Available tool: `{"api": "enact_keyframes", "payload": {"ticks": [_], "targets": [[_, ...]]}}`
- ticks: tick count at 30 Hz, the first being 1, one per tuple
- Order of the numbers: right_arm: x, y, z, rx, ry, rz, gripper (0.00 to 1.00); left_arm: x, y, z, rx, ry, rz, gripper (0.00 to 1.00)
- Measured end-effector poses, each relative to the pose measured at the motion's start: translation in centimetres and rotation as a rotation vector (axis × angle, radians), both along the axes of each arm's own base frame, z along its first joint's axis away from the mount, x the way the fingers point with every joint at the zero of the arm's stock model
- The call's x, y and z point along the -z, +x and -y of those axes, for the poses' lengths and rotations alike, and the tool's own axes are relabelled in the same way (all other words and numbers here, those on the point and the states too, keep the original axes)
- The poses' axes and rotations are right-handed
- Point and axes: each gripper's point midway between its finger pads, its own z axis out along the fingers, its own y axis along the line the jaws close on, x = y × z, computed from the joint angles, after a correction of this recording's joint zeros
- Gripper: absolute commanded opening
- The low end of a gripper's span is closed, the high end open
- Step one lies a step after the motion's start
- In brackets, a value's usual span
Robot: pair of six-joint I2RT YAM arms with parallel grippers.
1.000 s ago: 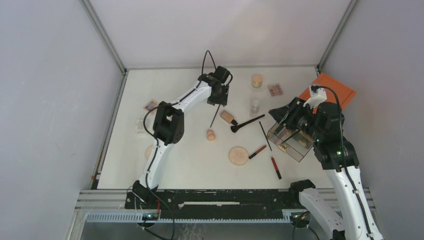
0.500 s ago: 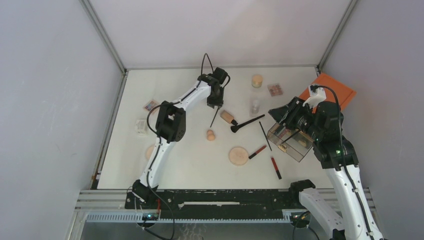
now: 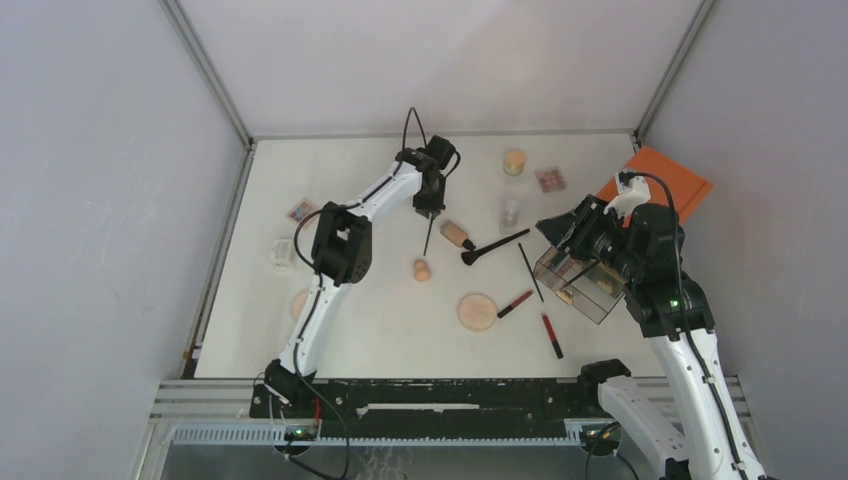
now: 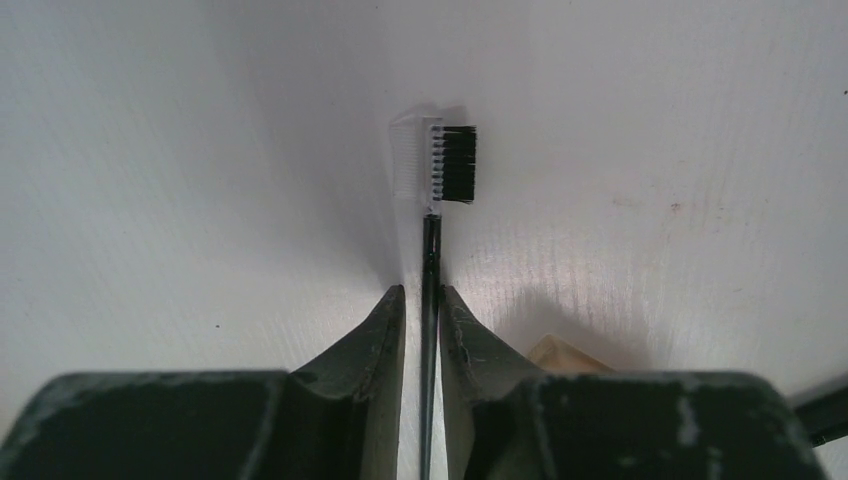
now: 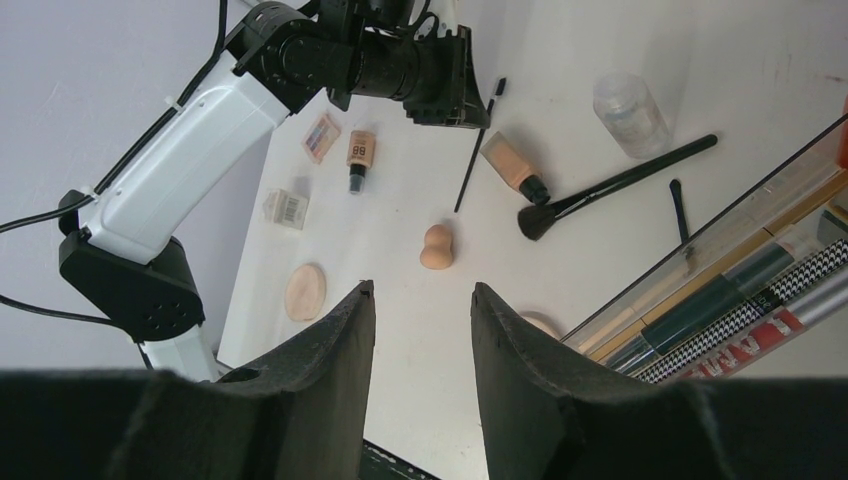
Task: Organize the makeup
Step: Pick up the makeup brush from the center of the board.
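My left gripper is down on the table at the back middle. Its jaws are open only a sliver, one either side of the thin handle of a black brow brush with a small comb head. Thin gaps still show beside the handle. The brush lies flat. Other makeup lies nearby: a peach bottle, a large black brush, a beige sponge, a tan disc and red pencils. My right gripper hangs open and empty above the table.
A clear drawer box holding pencils sits under the right arm, with an orange lid behind it. A clear jar, a tan jar and a palette stand at the back. Another palette and a small white box lie at the left.
The left jaws have narrowed from half open to a sliver around the brush handle, and the gripper has settled slightly lower. The right arm has not moved.
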Motion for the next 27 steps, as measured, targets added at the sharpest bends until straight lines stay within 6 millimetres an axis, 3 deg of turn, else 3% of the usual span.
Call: {"api": "enact_keyframes", "payload": {"ticks": [6, 9, 20, 23, 27], "targets": [[-0.1, -0.1, 0.0, 0.000, 0.001, 0.004, 0.48, 0.0, 0.0, -0.2, -0.014, 0.010, 0.002, 0.12], [-0.2, -0.2, 0.0, 0.000, 0.002, 0.009, 0.48, 0.0, 0.0, -0.3, -0.019, 0.012, 0.001, 0.01], [-0.7, -0.6, 0.1, 0.000, 0.005, 0.029, 0.48, -0.4, -0.1, 0.4, -0.016, -0.063, 0.012, 0.00], [-0.8, -0.7, 0.1, 0.000, 0.007, 0.036, 0.48, -1.8, -0.3, 0.3, -0.016, -0.080, 0.037, 0.00], [-1.1, -0.9, 0.2, 0.000, 0.009, 0.047, 0.48, -6.4, 0.8, 0.9, -0.015, -0.140, 0.135, 0.00]]}}
